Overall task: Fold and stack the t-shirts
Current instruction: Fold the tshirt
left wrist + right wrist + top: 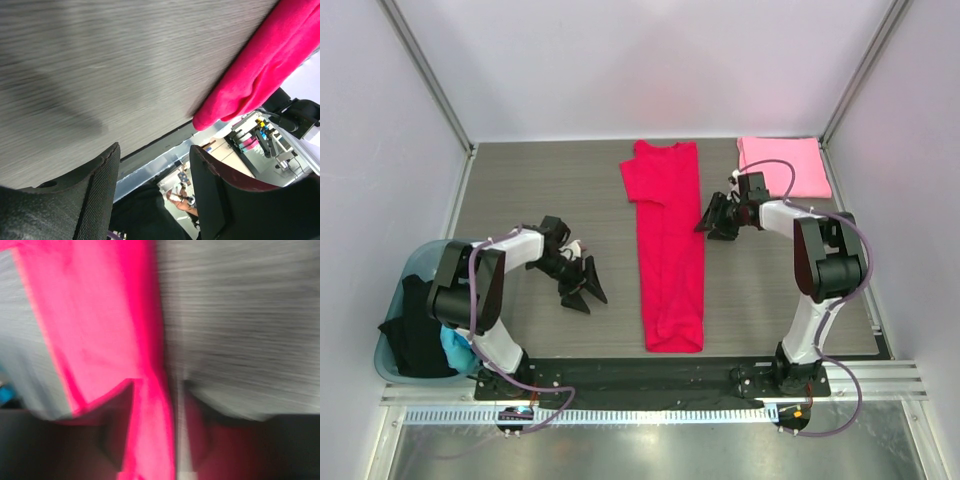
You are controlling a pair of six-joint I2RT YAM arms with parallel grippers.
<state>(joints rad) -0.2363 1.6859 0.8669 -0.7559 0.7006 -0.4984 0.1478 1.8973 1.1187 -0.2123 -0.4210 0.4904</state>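
Observation:
A crimson red t-shirt (670,250) lies folded into a long narrow strip down the middle of the table. A light pink t-shirt (785,165) sits folded at the back right corner. My right gripper (712,228) hovers at the red t-shirt's right edge; the blurred right wrist view shows the jaws (159,385) apart, with that edge of the red t-shirt (90,315) lying between them. My left gripper (586,297) is open and empty, low over bare table left of the strip. In the left wrist view the gripper (155,147) points toward the near end of the red t-shirt (260,70).
A light blue basket (415,262) stands off the table's left edge, holding a black t-shirt (415,330) and a bright blue one (455,345). White walls with metal posts enclose the grey wood-grain table (550,190) at the back and sides.

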